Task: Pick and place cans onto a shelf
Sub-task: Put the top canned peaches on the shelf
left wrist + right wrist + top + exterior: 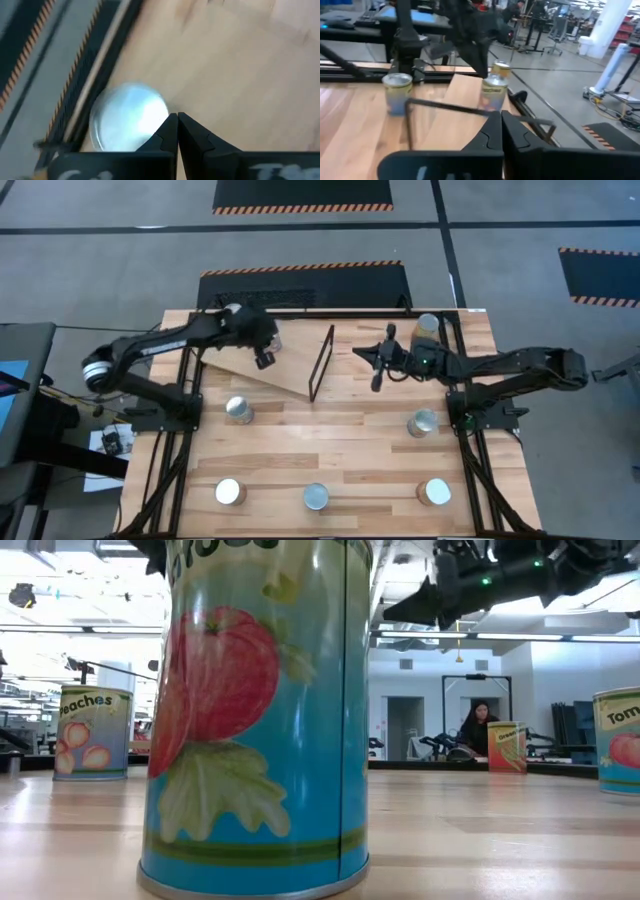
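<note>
Left claw [264, 358] closed, empty — over shelf [262, 368], beside a can [128, 124]. Right claw [377, 372] closed, empty — near shelf frame. Several cans on table [330, 450].

blue tomato-print can [255, 710], pale wood shelf [265, 363]

Two dark arms with black wedge-shaped fingers

The left arm [150, 355] and right arm [510, 368] are black, built of slim jointed links; the left carries a white ring at one joint [95, 370]. Each rises from a black framed base. The left gripper [177, 131] and right gripper [501, 127] have matte black, angular fingers. Small green lights [487, 581] glow on the right arm's wrist.
</note>
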Motion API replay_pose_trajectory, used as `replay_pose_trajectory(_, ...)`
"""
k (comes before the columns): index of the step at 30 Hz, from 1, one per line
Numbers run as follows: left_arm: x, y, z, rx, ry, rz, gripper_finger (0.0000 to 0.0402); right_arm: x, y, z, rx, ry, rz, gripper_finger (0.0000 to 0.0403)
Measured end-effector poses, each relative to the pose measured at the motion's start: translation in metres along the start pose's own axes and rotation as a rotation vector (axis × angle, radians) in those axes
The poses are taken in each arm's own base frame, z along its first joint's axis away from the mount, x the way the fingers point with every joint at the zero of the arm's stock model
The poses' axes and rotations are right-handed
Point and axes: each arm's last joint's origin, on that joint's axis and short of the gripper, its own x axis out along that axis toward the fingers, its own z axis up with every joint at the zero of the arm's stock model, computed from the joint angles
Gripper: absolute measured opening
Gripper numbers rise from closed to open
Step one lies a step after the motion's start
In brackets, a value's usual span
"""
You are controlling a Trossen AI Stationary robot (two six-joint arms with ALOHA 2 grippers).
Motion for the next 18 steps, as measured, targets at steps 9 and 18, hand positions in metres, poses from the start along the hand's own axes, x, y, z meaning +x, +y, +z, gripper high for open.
replay_pose_trajectory(9, 0.016, 0.002, 0.000, 0.048, 0.167, 0.102, 0.0000, -0.004, 0.013, -0.006, -0.049, 0.007, 0.030, 0.0006)
replay_pose_trajectory(18, 0.001, 0.021, -0.006, 0.026, 0.177, 0.234, 0.0000, -0.004, 0.012, -0.003, -0.058, -0.026, 0.018, 0.0007)
